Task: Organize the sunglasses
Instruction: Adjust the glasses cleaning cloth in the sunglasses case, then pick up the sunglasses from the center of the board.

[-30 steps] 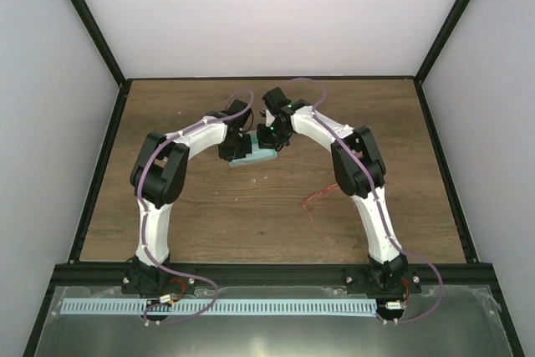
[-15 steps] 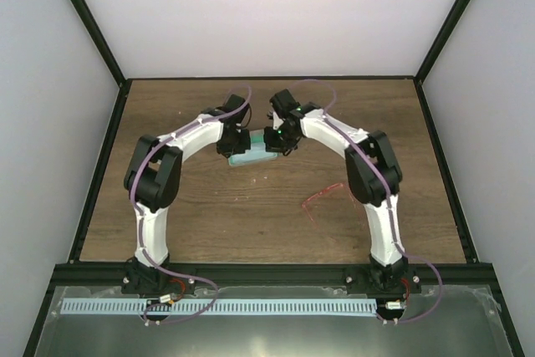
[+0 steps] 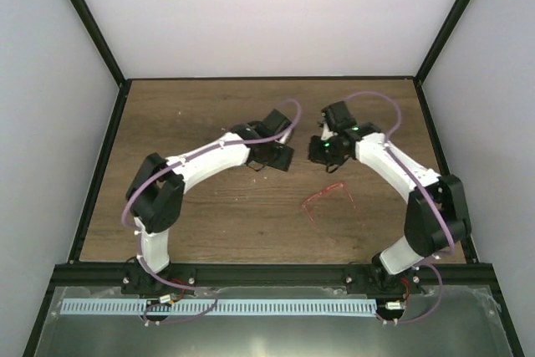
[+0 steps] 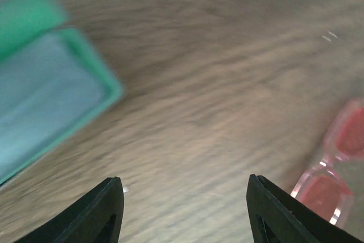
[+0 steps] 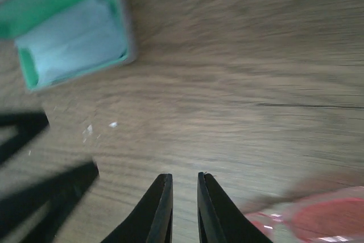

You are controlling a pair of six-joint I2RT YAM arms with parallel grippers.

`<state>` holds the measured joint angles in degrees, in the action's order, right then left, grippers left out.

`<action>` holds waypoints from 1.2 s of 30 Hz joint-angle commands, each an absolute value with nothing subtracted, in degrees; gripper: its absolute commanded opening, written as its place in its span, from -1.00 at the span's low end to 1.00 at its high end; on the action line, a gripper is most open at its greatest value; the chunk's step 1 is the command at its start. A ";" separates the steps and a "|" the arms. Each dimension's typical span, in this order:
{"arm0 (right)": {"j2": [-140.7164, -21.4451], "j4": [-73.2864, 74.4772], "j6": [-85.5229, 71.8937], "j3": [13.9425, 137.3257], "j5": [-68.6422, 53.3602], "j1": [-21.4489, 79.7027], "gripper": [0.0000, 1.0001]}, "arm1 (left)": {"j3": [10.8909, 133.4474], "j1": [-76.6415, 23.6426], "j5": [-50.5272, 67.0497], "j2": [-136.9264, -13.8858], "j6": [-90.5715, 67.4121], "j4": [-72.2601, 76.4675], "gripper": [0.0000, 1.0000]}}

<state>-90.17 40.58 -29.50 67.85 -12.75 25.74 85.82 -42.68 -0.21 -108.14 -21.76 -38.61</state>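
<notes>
Red sunglasses [image 5: 325,220] rest on the wooden surface [image 3: 251,206], well to the right of the open green-lined case [image 4: 96,64].
The left end effector [image 4: 183,179] hangs by the case, fingers spread wide around nothing; the right end effector [image 5: 184,176], farther right of the case near the sunglasses, is parted by a sliver, pinching nothing.
</notes>
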 commanded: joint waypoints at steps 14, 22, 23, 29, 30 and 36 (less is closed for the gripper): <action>-74.15 43.89 -29.88 58.89 -11.44 1.14 -0.60 | 102.97 -58.16 -3.27 -122.53 -8.58 -42.99 0.09; -73.65 43.16 -29.54 57.02 -12.22 1.14 -0.60 | 104.98 -60.47 -4.40 -126.54 -8.24 -42.85 -0.09; -73.66 43.11 -29.53 56.99 -12.22 1.14 -0.60 | 105.13 -60.48 -4.58 -126.82 -8.20 -42.84 -0.10; -74.04 42.58 -29.25 56.37 -12.63 1.14 -0.60 | 106.78 -60.82 -5.39 -129.03 -7.36 -43.44 -0.14; -73.99 42.50 -29.21 56.23 -12.65 1.16 -0.60 | 107.03 -60.82 -5.44 -129.77 -7.31 -43.50 -0.15; -74.15 42.38 -28.97 56.00 -12.65 1.15 -0.60 | 108.66 -60.86 -6.30 -131.48 -7.38 -44.55 -0.33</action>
<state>-75.09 43.00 -29.61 55.94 -12.38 1.56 106.94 -60.53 -5.19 -129.67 -8.14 -43.16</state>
